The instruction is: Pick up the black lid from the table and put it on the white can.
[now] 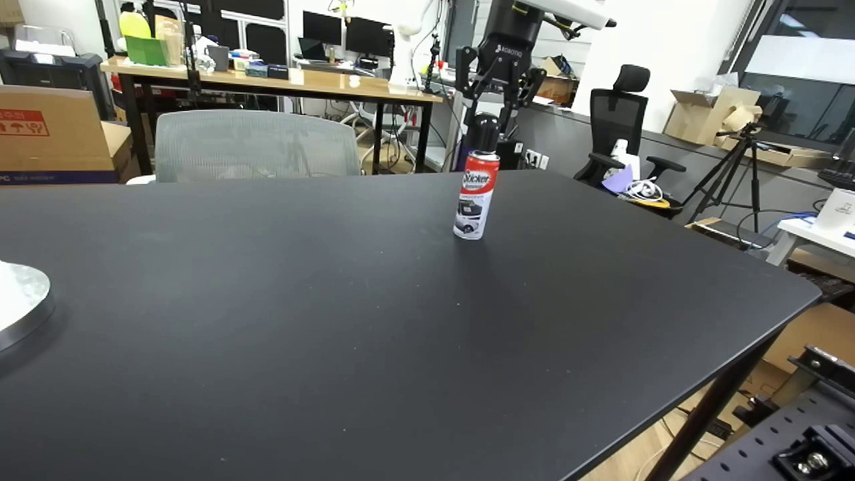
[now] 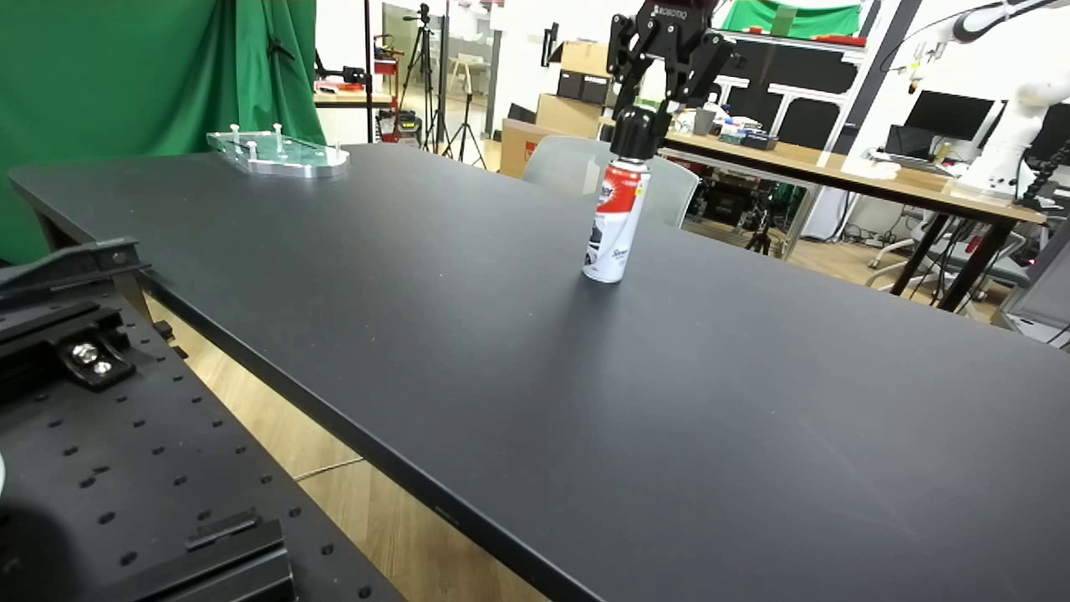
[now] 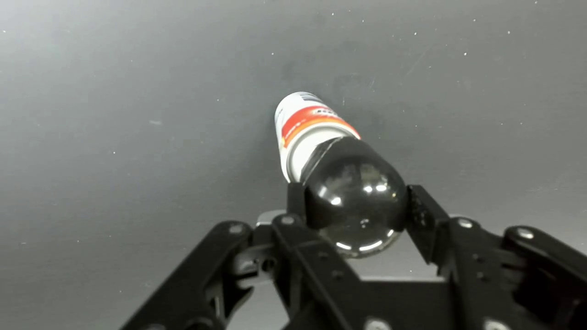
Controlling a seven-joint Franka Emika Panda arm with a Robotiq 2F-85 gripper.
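Note:
The white can (image 1: pixel 473 204) with its red label stands upright on the black table (image 1: pixel 300 300); it also shows in an exterior view (image 2: pixel 614 230) and in the wrist view (image 3: pixel 293 114). The black lid (image 1: pixel 484 133) is right at the can's top in both exterior views (image 2: pixel 633 134). My gripper (image 1: pixel 487 119) has a finger against each side of the lid (image 3: pixel 357 192) in the wrist view. There the lid covers part of the can's top, and a pale crescent of the top shows beside it. I cannot tell whether the lid is fully seated.
A clear plate with white posts (image 2: pixel 280 155) stands at the far end of the table. A grey mesh chair (image 1: pixel 257 143) is behind the table edge. A black perforated platform (image 2: pixel 167 451) adjoins the table's near side.

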